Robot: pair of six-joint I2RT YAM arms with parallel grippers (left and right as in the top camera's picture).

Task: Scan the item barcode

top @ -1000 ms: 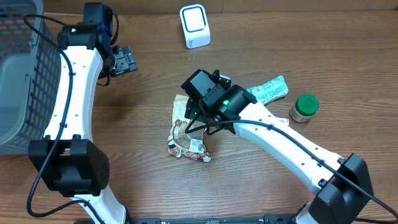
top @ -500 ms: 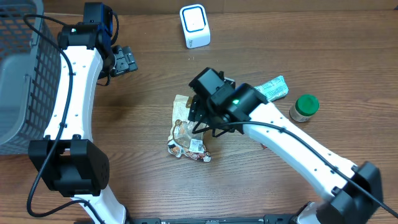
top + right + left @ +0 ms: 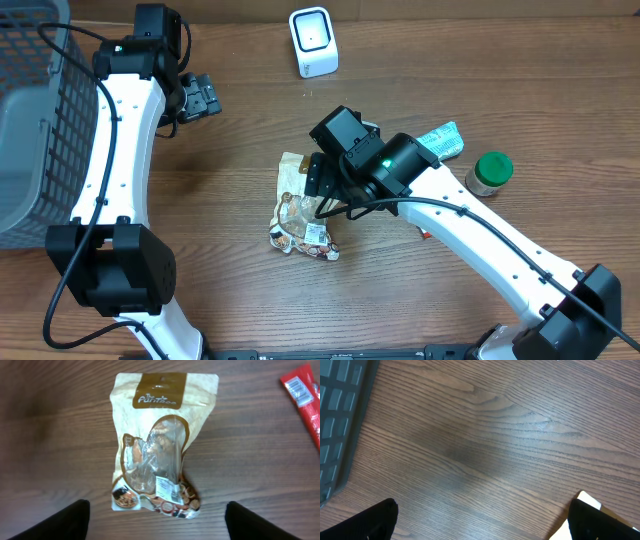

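Observation:
The item, a beige and brown snack pouch (image 3: 298, 215) (image 3: 160, 440), lies flat on the wooden table with a white barcode sticker (image 3: 170, 489) near its lower end. My right gripper (image 3: 318, 185) (image 3: 157, 525) hovers above the pouch's upper part, open, its two dark fingertips (image 3: 55, 522) wide apart and touching nothing. The white barcode scanner (image 3: 313, 41) stands at the back of the table. My left gripper (image 3: 200, 97) (image 3: 482, 525) is open over bare wood at the back left, far from the pouch.
A grey mesh basket (image 3: 30, 120) (image 3: 340, 420) stands at the left edge. A green and white packet (image 3: 440, 143) and a green-lidded jar (image 3: 490, 172) lie to the right. A red packet (image 3: 305, 395) lies beside the pouch, under my right arm.
My right gripper has shifted slightly above the pouch and its jaws have spread wider. The pouch and the left arm have stayed where they were.

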